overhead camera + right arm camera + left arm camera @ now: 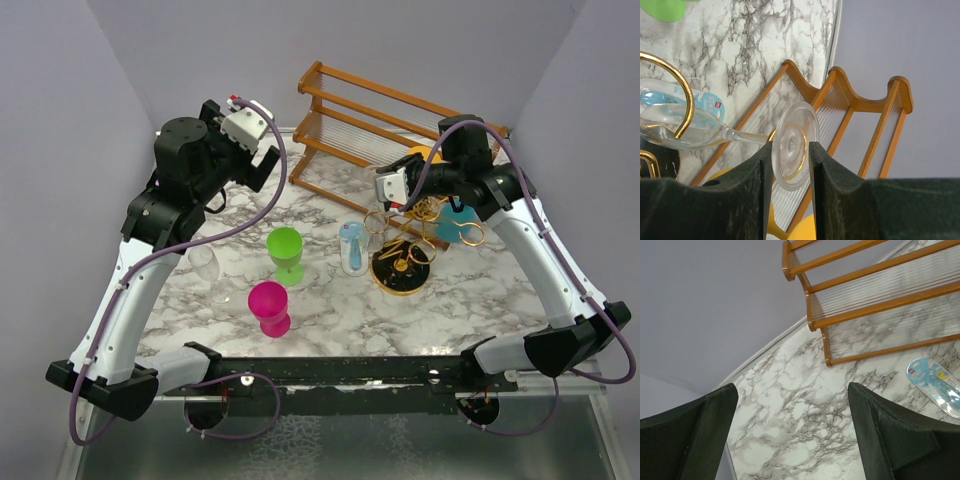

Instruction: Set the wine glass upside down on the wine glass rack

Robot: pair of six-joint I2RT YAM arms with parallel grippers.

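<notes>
Wine glass [792,131] is lying across the right wrist view, its round foot sitting between the two fingers of the right gripper [790,152], stem running off to the left, bowl poking through a gold loop of the wine glass rack [682,85]. Gripper jaws are standing only narrowly apart, hugging the foot on both sides; cannot tell whether they are actually pinching it or just flanking it. In the top view the glass itself is too faint to make out, so how upright it is hanging is unclear.

Left gripper [792,387] is hanging wide open with nothing in it, over bare tabletop [330,300] near the wooden shelf rack [380,110], well apart from the action.

Risks, as I'm judging them:
- glass looks only partly caught by the loop; if the foot is being freed before the glass is properly hanging on the loop, it is likely sliding out and dropping onto the rack's black base or the tabletop, and it looks thin enough to crack
- fingers are so close to the foot that a pull-back could be dragging it along, yanking the bowl back through the loop
- wire rack looks light; a sideways tug on the glass could be tipping it toward the blue packet [352,245] just beside it
- wooden shelf rack is sitting right behind the right gripper, so retreating that way is risking a knock
</notes>
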